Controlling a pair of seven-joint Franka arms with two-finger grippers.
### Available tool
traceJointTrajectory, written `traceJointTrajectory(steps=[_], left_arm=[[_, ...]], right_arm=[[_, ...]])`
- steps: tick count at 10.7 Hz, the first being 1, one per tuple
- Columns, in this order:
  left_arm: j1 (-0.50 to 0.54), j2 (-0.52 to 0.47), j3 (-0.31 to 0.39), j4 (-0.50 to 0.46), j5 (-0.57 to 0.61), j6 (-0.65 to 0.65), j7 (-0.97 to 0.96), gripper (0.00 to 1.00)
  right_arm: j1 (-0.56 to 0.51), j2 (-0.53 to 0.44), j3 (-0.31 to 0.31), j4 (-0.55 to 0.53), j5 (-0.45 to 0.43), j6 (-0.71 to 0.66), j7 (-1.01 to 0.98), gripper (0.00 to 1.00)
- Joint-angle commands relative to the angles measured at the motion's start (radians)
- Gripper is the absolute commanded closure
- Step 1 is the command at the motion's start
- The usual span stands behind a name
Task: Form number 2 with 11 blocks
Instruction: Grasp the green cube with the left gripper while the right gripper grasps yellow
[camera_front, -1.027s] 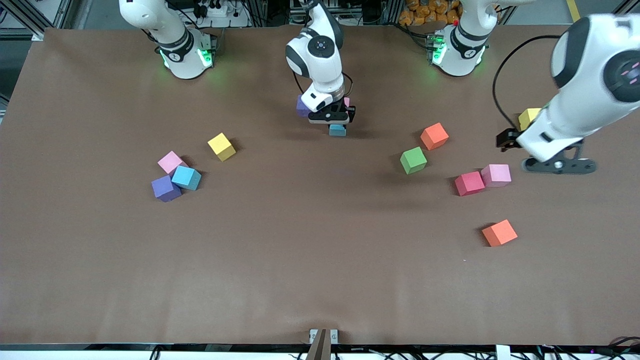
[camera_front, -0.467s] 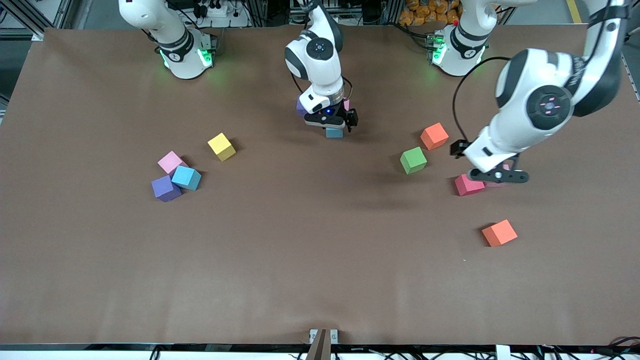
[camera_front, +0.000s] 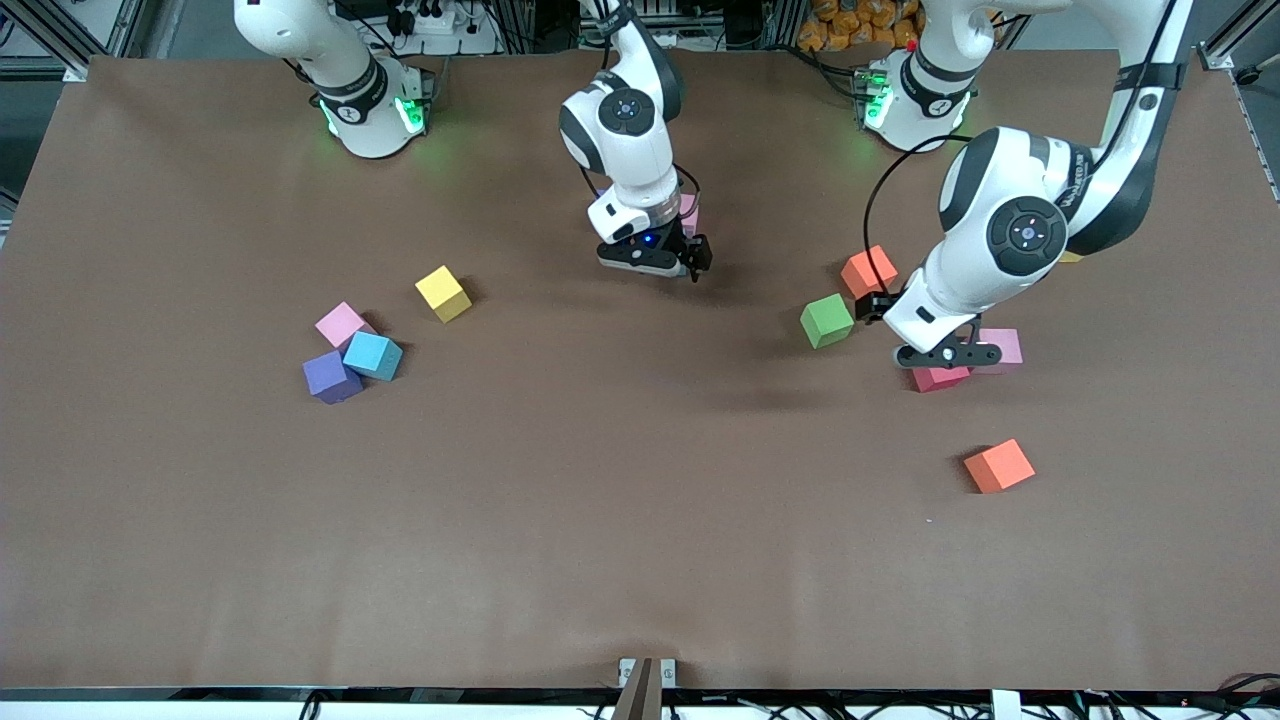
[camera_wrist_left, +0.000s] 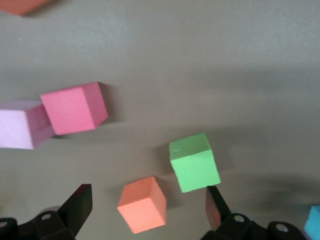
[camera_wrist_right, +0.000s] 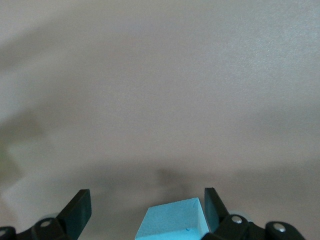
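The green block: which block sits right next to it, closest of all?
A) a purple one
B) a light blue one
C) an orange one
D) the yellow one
C: the green block has an orange block just beside it, slightly farther from the front camera; the left wrist view shows the two side by side too, while the yellow block lies off toward the right arm's end.

The brown table carries scattered blocks, among them 2 orange and 1 green.
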Motion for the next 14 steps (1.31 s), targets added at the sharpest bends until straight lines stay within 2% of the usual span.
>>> traceJointTrajectory(steps=[1, 3, 5, 8, 10, 11, 12, 14], left_arm=[[-0.007, -0.01, -0.036, -0.061, -0.029, 0.072, -0.142, 0.0], [-0.007, -0.007, -0.085, -0.124, -0.029, 0.173, -0.26, 0.0], [-0.007, 0.008, -0.093, -0.155, -0.029, 0.221, -0.273, 0.0], [-0.007, 0.042, -0.095, -0.162, -0.029, 0.247, -0.322, 0.0], [-0.008, 0.068, -0.095, -0.167, -0.029, 0.272, -0.33, 0.0], [-0.008, 0.082, -0.095, -0.167, -0.029, 0.288, -0.331, 0.0], [-0.01, 0.094, -0.095, -0.165, -0.029, 0.299, -0.337, 0.0], [-0.012, 0.104, -0.095, -0.162, -0.029, 0.307, -0.353, 0.0]], right_arm=[[-0.033, -0.033, 0.007, -0.012, -0.02, -0.022, -0.105, 0.0], [-0.131, -0.071, 0.005, -0.012, -0.02, -0.069, -0.311, 0.0], [-0.241, -0.126, 0.004, -0.012, -0.025, -0.158, -0.552, 0.0], [-0.403, -0.212, 0.01, -0.017, -0.178, -0.285, -0.798, 0.0], [-0.479, -0.272, 0.025, -0.073, -0.226, -0.296, -0.932, 0.0], [-0.556, -0.311, 0.085, -0.117, -0.228, -0.289, -1.004, 0.0], [-0.675, -0.357, 0.179, -0.162, -0.231, -0.287, -1.071, 0.0], [-0.92, -0.451, 0.403, -0.269, -0.313, -0.279, -1.116, 0.0]])
